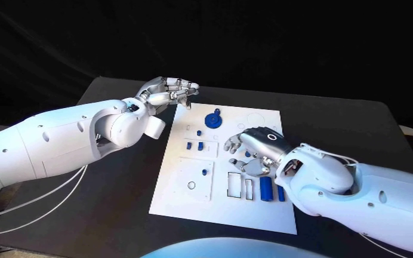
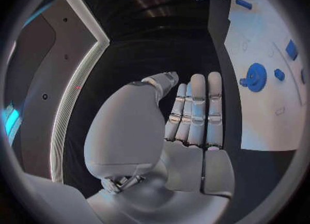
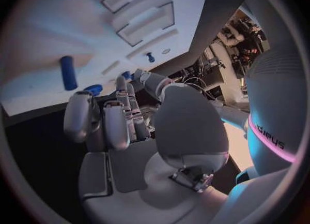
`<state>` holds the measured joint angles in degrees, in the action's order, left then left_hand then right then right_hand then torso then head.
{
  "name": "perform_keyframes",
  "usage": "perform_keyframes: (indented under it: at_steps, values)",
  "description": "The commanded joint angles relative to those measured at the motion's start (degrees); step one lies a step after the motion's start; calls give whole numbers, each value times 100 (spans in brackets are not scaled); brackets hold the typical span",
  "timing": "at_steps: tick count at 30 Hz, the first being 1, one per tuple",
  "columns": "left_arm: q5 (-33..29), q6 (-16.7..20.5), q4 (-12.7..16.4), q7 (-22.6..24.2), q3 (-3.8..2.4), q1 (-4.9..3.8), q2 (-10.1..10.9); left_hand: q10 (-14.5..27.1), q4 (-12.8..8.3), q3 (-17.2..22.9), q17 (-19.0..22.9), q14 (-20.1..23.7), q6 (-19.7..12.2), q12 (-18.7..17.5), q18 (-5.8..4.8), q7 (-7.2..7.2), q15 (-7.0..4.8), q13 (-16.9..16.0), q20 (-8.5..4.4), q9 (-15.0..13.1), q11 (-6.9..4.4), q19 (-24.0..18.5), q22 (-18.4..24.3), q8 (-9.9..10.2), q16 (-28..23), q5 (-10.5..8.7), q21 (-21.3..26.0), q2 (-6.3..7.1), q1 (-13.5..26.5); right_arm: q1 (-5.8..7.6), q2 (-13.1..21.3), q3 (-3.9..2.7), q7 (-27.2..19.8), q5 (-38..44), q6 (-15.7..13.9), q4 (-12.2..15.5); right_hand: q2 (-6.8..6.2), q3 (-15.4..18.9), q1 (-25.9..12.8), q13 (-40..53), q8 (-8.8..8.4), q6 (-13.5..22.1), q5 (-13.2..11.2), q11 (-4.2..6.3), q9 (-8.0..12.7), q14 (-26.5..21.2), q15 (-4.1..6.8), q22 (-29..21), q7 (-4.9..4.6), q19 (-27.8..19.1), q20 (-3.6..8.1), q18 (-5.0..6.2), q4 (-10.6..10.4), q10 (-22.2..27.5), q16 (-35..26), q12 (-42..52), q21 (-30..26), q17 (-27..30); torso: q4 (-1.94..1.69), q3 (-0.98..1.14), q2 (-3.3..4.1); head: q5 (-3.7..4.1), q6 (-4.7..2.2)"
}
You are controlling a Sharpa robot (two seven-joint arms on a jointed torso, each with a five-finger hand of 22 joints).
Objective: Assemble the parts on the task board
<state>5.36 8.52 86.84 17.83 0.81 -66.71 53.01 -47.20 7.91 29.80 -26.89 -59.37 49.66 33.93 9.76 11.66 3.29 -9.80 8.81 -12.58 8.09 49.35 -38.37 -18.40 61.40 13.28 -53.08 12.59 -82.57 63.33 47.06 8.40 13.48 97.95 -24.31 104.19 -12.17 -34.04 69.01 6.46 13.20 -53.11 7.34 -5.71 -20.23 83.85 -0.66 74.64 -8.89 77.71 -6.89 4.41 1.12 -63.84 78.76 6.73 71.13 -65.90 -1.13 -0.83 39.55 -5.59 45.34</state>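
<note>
The table [image 1: 103, 210] is black and carries the task board [image 1: 258, 210], a white plate lying flat between the two arms.

The left hand [image 1: 169, 92] hovers just off the board's far left corner, over bare table. In the left wrist view its fingers [image 2: 197, 110] lie straight and close side by side, with the thumb apart from them and nothing in the palm. The board lies beside the fingertips, not under them.

The right hand [image 1: 254, 144] sits over the middle of the board, palm down. In the right wrist view its fingers [image 3: 116, 123] are loosely bent and set apart; nothing appears between them, though the fingertips are partly hidden there, so contact with the board cannot be confirmed.

The blue gear [image 1: 212, 118] lies on the board between the two hands, just beyond the right hand's fingertips and nearer the left hand. In the left wrist view it is [image 2: 256, 76] off to the side of the left fingers, apart from them.

Two blue pieces lie on the board beneath the right wrist, close to the arm.

Two small blue pegs [image 1: 194, 146] sit to the left of the right hand, apart from it.
</note>
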Motion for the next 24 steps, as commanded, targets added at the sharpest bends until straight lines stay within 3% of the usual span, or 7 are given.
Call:
perform_keyframes:
  at_steps: [1,5,9,13,15,24]
  values:
    - [-28,-109,5,24,-4,-4,-6,42,-18,-4,9,14,-33,-20,75,0,39,7,28,4,1,10,5,32,-36,12,39,-11,-22,175,229,-14,-106,-722,278,49,-98,114,11,-44,-58,43,46,-41,7,125,-65,-109,-68,-106,-21,89,-15,192,-55,-33,-161,68,8,-7,-11,80,-46]
    - [-28,-118,-3,25,-3,-4,-11,51,-24,-5,9,16,-34,-17,75,2,41,7,30,3,4,12,6,29,-36,11,39,-15,-27,374,509,-25,-241,-998,597,2,-154,341,44,-110,-138,158,108,-69,31,104,-93,-256,-85,-229,-53,135,-47,433,-73,-36,-374,128,16,-8,-21,119,-82]
    - [-28,-125,-9,27,-3,-3,-19,51,-24,-5,9,16,-34,-17,75,2,41,7,30,3,4,12,6,29,-36,11,39,-15,-27,461,643,-28,-295,-1018,912,-102,-154,531,108,-155,-178,216,147,-85,42,64,-108,-355,-89,-313,-67,164,-61,579,-115,-23,-522,224,17,-7,-23,127,-99]
    - [-28,-132,-16,27,-3,-3,-23,51,-24,-5,9,16,-34,-17,75,2,41,7,30,3,4,12,6,29,-36,11,39,-15,-27,486,665,-23,-249,-1009,1168,-189,-87,710,234,-194,-215,266,145,-95,51,31,-118,-425,-87,-368,-80,185,-66,687,-136,28,-635,287,12,3,-11,128,-109]
    - [-28,-145,-22,25,-3,-3,-23,51,-24,-5,9,16,-34,-17,75,2,41,7,30,3,4,12,6,29,-36,11,39,-15,-27,485,652,-17,-231,-1007,1276,-228,-80,719,248,-197,-214,262,145,-96,50,31,-120,-427,-86,-370,-81,185,-64,695,-133,34,-640,283,9,-3,-11,117,-104]
    - [-28,-148,-44,26,-2,-3,-11,51,-24,-5,9,16,-34,-17,75,2,41,7,30,3,4,12,6,29,-36,11,39,-15,-27,455,524,11,-222,-965,1406,-324,-11,748,329,-197,-192,203,151,-80,40,52,-108,-389,-81,-324,-76,175,-62,624,-91,153,-604,231,3,-8,-5,115,-88]
